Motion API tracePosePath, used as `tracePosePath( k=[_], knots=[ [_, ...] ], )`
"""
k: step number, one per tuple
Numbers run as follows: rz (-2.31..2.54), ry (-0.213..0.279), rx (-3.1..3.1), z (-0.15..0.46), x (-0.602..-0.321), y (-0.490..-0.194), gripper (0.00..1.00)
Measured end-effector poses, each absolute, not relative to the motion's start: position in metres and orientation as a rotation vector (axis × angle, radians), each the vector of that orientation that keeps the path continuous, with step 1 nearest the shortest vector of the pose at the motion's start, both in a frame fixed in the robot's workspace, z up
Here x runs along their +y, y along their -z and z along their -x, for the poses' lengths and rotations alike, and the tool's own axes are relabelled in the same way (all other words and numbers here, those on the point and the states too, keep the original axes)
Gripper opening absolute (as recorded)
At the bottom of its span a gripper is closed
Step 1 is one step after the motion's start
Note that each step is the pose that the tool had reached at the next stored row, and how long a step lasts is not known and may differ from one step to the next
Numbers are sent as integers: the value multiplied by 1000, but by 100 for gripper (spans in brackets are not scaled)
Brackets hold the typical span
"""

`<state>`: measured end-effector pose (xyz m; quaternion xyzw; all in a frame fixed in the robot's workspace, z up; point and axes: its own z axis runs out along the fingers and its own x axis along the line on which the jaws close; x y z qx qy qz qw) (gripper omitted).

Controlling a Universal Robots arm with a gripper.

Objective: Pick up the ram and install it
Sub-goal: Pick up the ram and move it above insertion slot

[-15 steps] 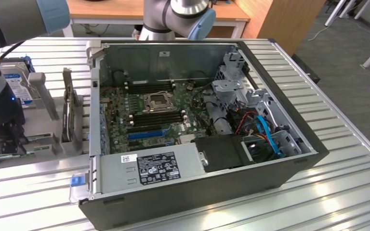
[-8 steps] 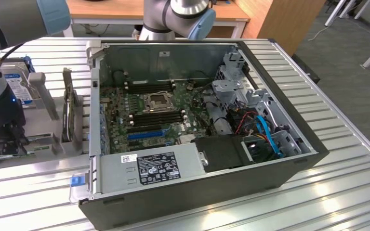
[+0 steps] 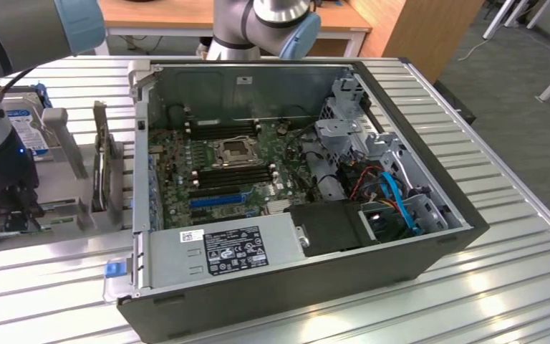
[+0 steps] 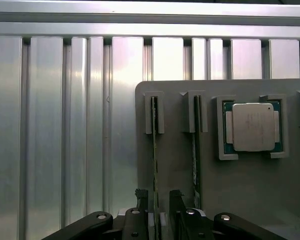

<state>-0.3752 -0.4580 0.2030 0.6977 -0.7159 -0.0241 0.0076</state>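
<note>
Looks to be at the pick-up step, with the end effector (image 4: 158, 196) spread astride the ram (image 4: 154, 140), on edge in a slot of the grey holder (image 4: 240, 200) on the desk (image 4: 64, 125) and not yet pinched; calls for a square squeeze on its flat faces, clear of the neighbouring stick (image 4: 195, 130).

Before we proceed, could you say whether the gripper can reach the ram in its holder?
Probably yes: the open gripper straddles the ram, upright in the gray holder, with nothing between them.
</note>
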Motion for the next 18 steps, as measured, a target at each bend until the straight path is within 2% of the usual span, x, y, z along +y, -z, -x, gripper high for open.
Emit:
tracePosePath(
  k=[18],
  knots=[
    [-2182,75,-2238,375,-459,-202,31]
  ],
)
